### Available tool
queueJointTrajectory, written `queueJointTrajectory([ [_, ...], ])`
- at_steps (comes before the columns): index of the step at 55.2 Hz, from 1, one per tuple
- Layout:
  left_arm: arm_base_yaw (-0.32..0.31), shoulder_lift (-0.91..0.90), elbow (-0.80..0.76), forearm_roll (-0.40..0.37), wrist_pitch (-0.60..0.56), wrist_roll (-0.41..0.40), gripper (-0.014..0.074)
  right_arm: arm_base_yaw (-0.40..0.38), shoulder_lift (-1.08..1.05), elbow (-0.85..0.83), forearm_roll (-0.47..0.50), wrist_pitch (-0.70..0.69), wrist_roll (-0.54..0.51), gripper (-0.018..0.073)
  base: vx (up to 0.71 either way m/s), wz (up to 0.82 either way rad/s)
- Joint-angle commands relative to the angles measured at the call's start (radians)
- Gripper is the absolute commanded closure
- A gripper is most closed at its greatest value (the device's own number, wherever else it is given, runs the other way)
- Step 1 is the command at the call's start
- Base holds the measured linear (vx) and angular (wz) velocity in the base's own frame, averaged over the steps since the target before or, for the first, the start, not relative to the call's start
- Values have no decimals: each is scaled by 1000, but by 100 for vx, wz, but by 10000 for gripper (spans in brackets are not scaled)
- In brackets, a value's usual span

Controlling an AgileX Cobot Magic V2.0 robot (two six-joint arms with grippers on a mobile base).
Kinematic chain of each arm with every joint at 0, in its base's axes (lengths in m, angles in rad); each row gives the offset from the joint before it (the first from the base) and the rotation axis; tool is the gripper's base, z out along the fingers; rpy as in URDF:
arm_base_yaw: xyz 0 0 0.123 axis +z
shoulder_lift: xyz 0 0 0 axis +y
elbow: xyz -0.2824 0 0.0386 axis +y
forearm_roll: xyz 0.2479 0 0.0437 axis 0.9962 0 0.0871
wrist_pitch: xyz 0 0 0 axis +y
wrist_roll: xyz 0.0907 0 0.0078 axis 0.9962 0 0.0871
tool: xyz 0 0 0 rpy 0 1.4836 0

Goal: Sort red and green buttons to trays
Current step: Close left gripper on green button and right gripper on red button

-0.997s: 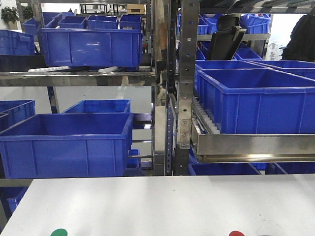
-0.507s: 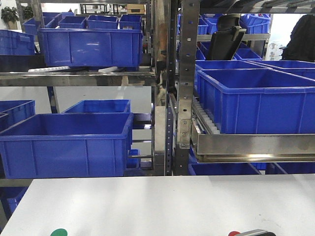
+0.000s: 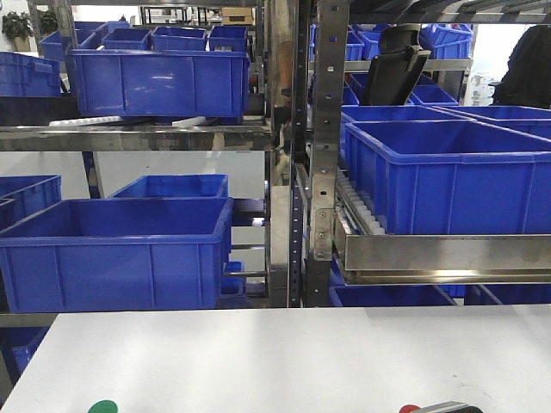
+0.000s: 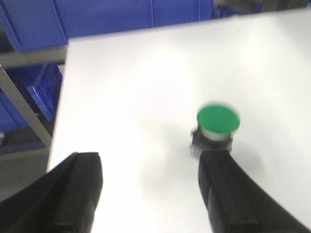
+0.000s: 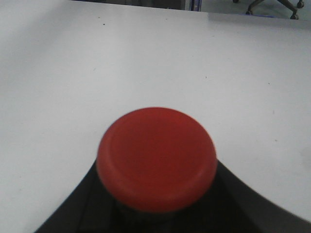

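The green button [image 4: 217,121] stands upright on the white table [image 4: 146,73]; its cap also shows in the front view as the green button [image 3: 101,407] at the bottom edge. My left gripper [image 4: 151,162] is open and empty, and its right finger [image 4: 228,189] is just in front of the green button's black body. The red button [image 5: 156,158] fills the right wrist view, with my right gripper [image 5: 156,199] shut on its body below the cap. A sliver of the red button [image 3: 409,409] shows beside the right gripper [image 3: 443,407]. The trays are out of view.
Behind the table [image 3: 284,353] stand metal racks [image 3: 314,155] loaded with deep blue crates [image 3: 116,249], close to its far edge. The table's left edge [image 4: 60,102] lies left of the green button, with blue crates [image 4: 34,92] below.
In the front view, part of my right gripper has come into sight at the bottom edge next to the red cap, which is now partly hidden. The green cap has not moved.
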Motion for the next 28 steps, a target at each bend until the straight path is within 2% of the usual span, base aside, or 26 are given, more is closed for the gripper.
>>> queueJointTrajectory([
  [1, -2, 147, 54, 52, -368, -8, 44, -2, -41, -10, -7, -184, -3, 572, 0, 0],
  [7, -2, 323, 83, 158, -591, -8, 44, -2, -41, -10, -7, -184, -3, 572, 0, 0],
  [11, -2, 421, 70, 214, -671, -8, 44, -2, -41, -10, -7, -184, -4, 572, 0, 0],
  [23, -2, 636, 42, 238, -909, -39, 44, -2, -41, -10, -1, -184, -4, 572, 0, 0],
  [28, -2, 682, 41, 237, -967, -60, 44, -3, -41, -10, 0, -184, -7, 572, 0, 0],
])
